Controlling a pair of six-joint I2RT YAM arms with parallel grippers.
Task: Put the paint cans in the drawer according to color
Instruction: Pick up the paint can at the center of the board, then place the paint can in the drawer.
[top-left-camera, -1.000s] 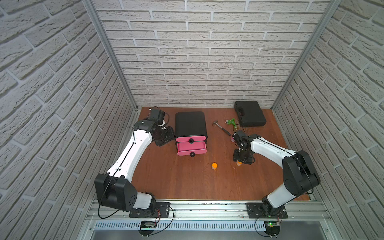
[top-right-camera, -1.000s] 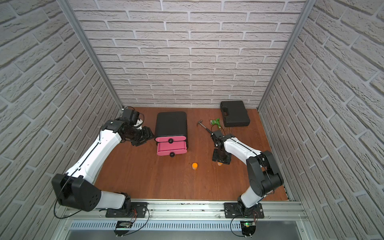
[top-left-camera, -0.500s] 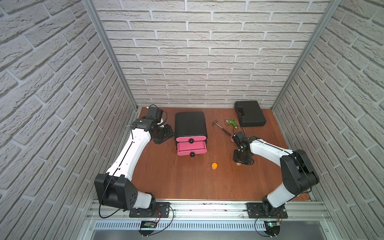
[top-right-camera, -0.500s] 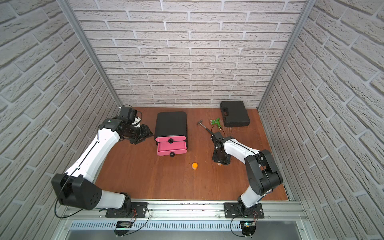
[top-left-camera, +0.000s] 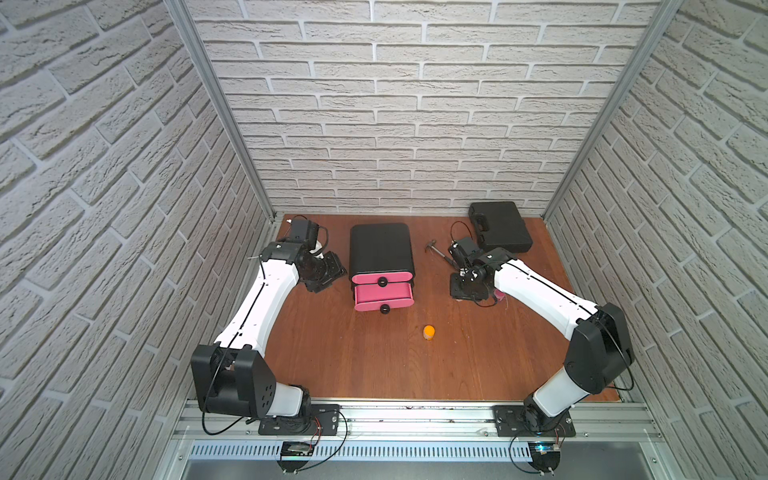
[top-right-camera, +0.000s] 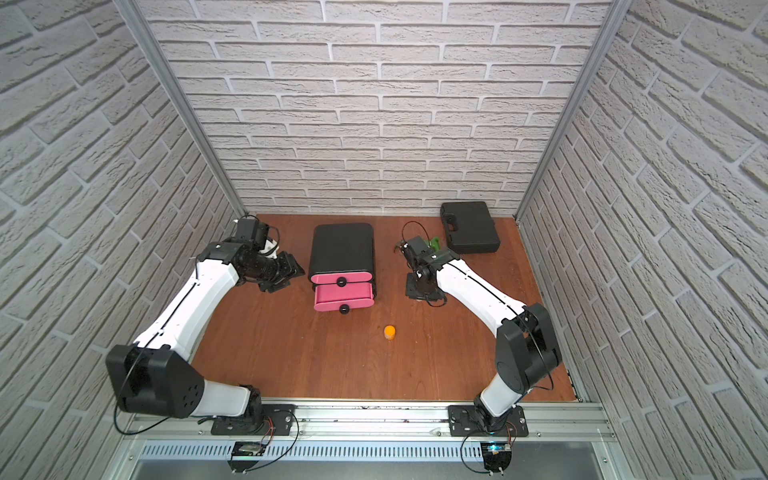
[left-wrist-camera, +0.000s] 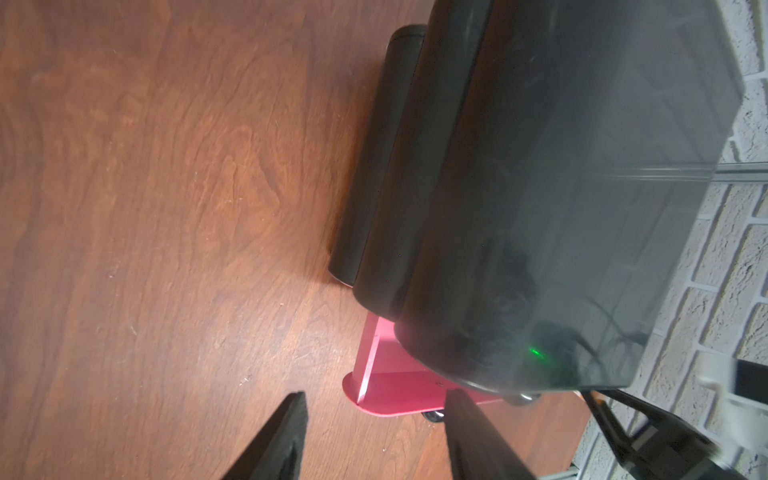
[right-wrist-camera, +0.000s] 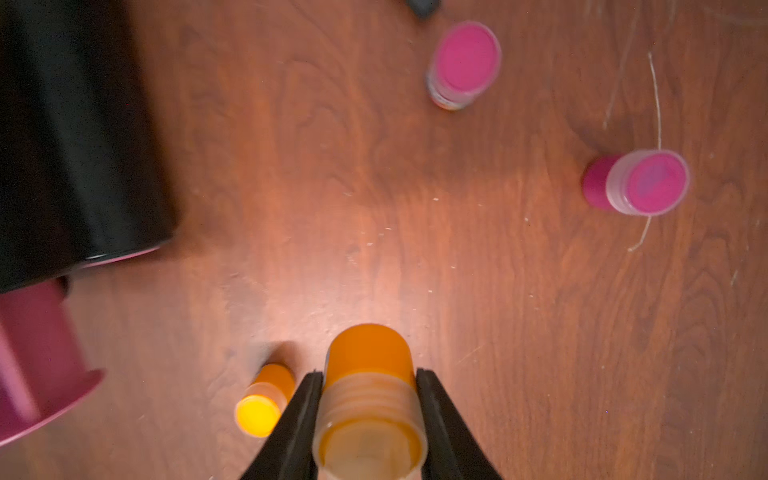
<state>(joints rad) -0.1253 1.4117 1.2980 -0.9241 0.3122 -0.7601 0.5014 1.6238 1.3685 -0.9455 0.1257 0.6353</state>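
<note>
The right end effector (right-wrist-camera: 369, 376) is clamped on an orange paint can (right-wrist-camera: 370, 357), one black finger pressed to each side of it. A second orange can (top-left-camera: 429, 332) stands alone on the counter (top-left-camera: 353, 365), out in front of the drawer chest (top-left-camera: 381, 249). Two magenta cans (right-wrist-camera: 463, 62) sit apart on the wood beyond the held one. One pink drawer (top-left-camera: 383, 296) is pulled out; I think it's the middle one, though from here I can't be sure. The left end effector (left-wrist-camera: 374, 395) hangs beside the chest's side with its jaws apart and nothing between them.
</note>
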